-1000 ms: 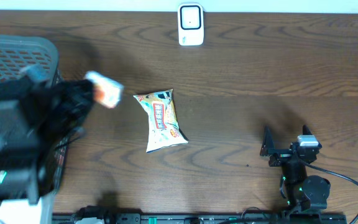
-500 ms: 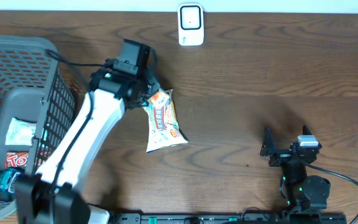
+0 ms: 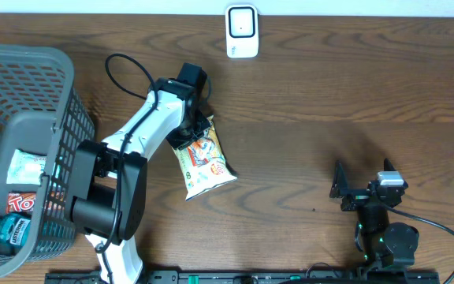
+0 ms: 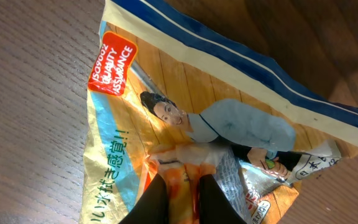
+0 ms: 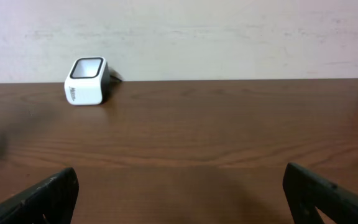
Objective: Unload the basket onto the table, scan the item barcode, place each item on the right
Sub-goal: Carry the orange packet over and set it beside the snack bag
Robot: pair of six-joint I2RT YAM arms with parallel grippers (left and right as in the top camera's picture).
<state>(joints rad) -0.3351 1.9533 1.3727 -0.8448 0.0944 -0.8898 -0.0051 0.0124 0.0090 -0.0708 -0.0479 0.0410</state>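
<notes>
My left pincer [image 4: 184,186] is nipped shut on the bag [image 3: 205,162], mid-table (barcode unseen). Grasp step; next I lift and face its code to the scanner [image 3: 242,31].

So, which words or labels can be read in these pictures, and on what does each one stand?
"ISO9002 QUALITY ASSURANCE": red badge on the snack bag.
"TO": red packet in the basket; the rest is hidden.
Not readable for sure: green Japanese print on the bag.
Too small to read: a marking on the side of the scanner.
</notes>
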